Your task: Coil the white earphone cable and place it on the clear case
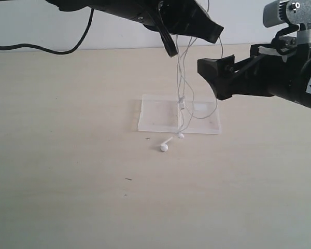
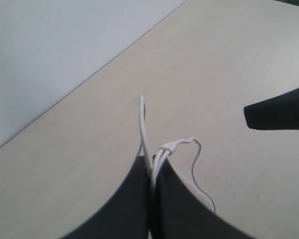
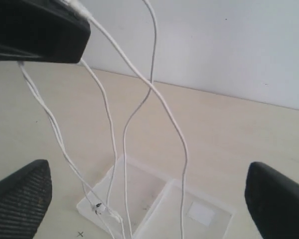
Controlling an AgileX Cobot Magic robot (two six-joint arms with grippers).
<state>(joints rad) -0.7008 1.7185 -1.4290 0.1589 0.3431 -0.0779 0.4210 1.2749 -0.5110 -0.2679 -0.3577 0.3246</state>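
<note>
Right gripper (image 1: 217,78), jaws spread, sat at 3 o'clock of the white earphone cable (image 1: 180,78), hanging vertically from the pinching left gripper (image 2: 151,184), earbuds (image 1: 164,147) at 6 o'clock of the clear case (image 1: 202,122)

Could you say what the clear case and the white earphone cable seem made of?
The clear case: probably hard, glossy transparent plastic; the table shows through and its edges catch light. The white earphone cable: apparently thin wire in soft white plastic or rubber; it hangs in loose curves.
</note>
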